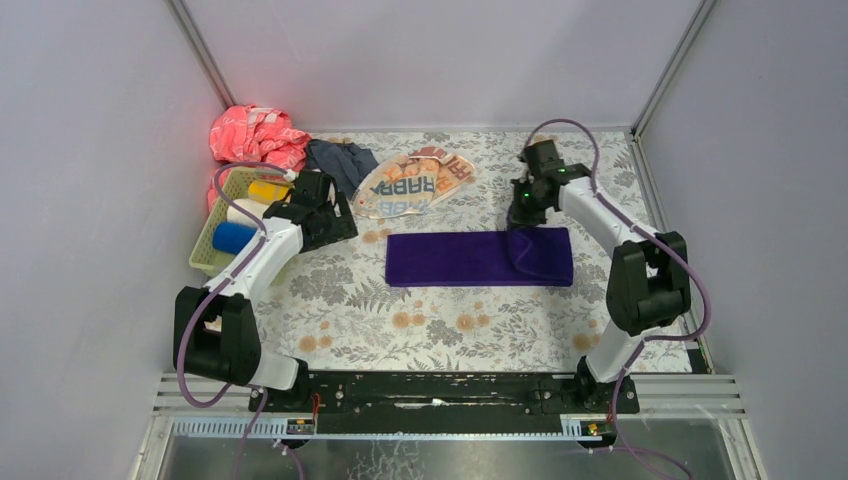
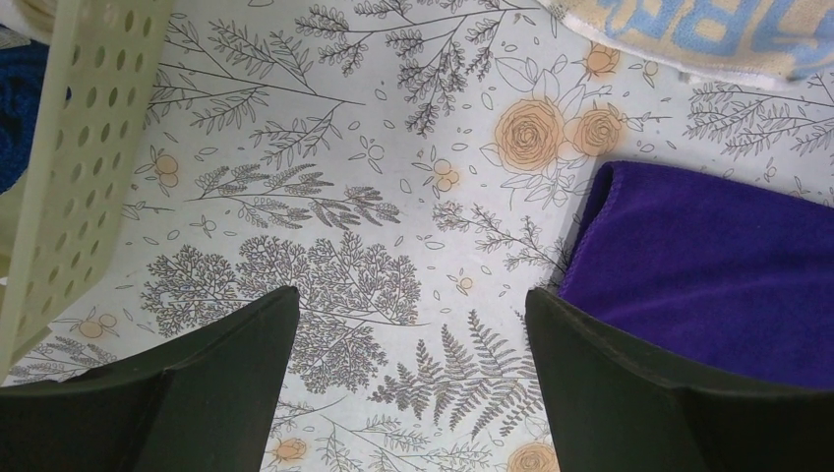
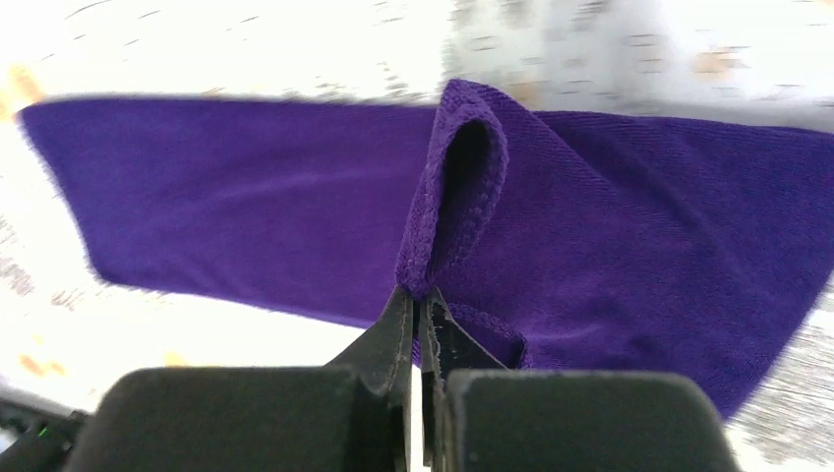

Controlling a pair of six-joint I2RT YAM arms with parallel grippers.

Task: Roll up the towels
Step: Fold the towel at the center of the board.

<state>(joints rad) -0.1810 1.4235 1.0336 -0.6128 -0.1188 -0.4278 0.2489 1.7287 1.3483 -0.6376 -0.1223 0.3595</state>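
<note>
A purple towel point(image 1: 455, 258) lies flat as a long strip across the middle of the floral covering. My right gripper point(image 1: 521, 226) is shut on its hemmed edge near the right end. In the right wrist view the gripper point(image 3: 418, 293) pinches a raised fold of the purple towel point(image 3: 246, 202). My left gripper point(image 1: 336, 216) hovers open just beyond the strip's left end. In the left wrist view its jaws point(image 2: 413, 324) stand wide over bare covering, with the purple towel point(image 2: 718, 265) beside the right finger. A cream "RABBIT" towel point(image 1: 415, 185) and a dark grey-blue towel point(image 1: 340, 160) lie behind.
A pale perforated basket point(image 1: 205, 258) at the left holds a yellow roll point(image 1: 268, 190), a white roll point(image 1: 245, 211) and a blue roll point(image 1: 233, 236). Its wall point(image 2: 69, 167) stands close to my left finger. A pink cloth point(image 1: 255, 133) is heaped in the back left corner.
</note>
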